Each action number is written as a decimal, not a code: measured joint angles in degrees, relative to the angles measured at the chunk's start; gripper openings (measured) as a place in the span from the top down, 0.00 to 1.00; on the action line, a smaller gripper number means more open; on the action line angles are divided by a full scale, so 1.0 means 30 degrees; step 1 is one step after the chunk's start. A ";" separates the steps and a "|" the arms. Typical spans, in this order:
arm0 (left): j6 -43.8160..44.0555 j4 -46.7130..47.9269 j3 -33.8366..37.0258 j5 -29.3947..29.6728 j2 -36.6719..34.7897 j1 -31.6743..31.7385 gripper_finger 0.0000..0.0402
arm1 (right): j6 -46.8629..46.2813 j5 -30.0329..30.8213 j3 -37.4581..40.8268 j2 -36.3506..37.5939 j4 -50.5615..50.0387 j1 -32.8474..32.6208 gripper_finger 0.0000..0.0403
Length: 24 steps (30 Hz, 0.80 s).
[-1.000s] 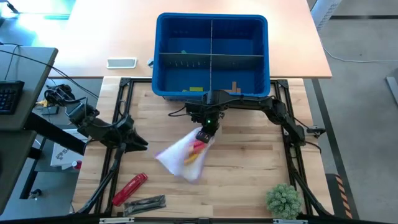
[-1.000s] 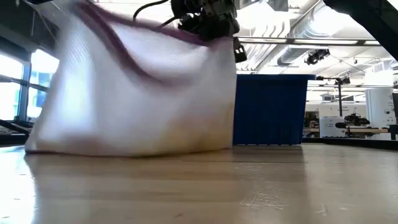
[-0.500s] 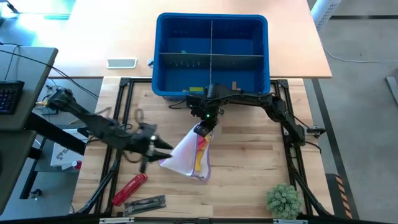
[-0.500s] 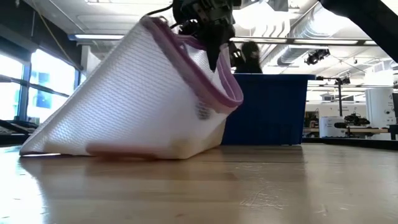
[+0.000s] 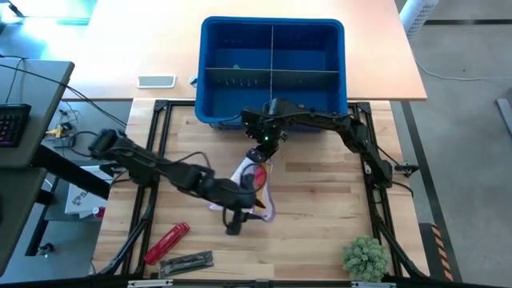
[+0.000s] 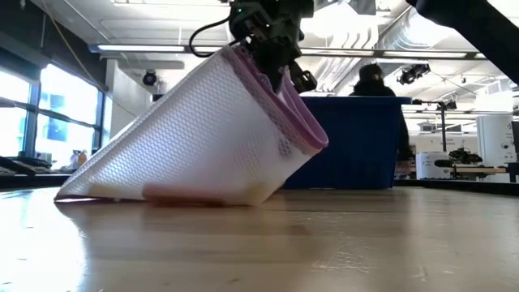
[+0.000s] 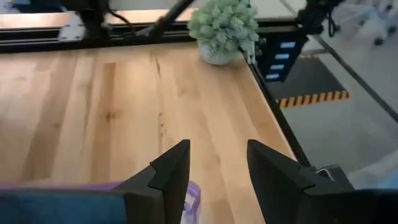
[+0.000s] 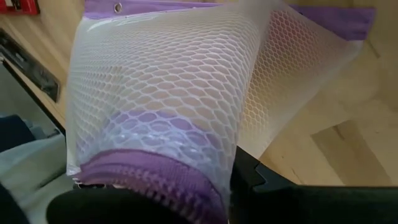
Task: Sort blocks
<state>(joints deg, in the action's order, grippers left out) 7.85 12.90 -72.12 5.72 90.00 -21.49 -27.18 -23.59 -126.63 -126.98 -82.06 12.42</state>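
Observation:
A white mesh bag with a purple zipper edge hangs slanted from my right gripper, which is shut on its top in front of the blue bin. Red and yellow blocks show through the mesh. A small green block lies in the bin. My left gripper stands open over the bag's near end. Bare wood shows between its fingers, and the bag's purple edge lies just beneath them. Whether it touches the bag I cannot tell. My right gripper holds the bag by its purple zipper edge at the top, coming from above and slanting down. Whether it grips one layer or several, I cannot tell. The bag hangs slanted below the gripper, and its lower end rests on the table.
A red cylindrical tool and a flat grey piece lie near the front left. A small green plant stands at the front right. A person shows behind the bin. Bare wood lies right of the bag.
My left arm has swung from the table's left edge across to the bag's near end, rolling its wrist on the way. My right gripper has gone a little toward the bin. The bag has swung: its spread lower end is drawn in narrower under the gripper.

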 joint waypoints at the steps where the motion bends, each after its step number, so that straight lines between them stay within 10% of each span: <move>1: -0.0251 -0.0100 -0.0186 -0.0413 0.0398 0.0142 0.65 | 0.0000 0.0000 0.0000 0.0000 0.0008 0.0034 1.00; 24: -0.3926 0.6661 -0.0318 -0.2760 0.4003 0.0731 0.61 | 0.0211 0.0000 0.0000 0.0000 -0.0028 0.0051 1.00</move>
<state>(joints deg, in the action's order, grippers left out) -3.93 32.88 -73.07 -2.56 102.01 -19.29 -26.55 -23.59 -126.63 -126.98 -82.15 12.58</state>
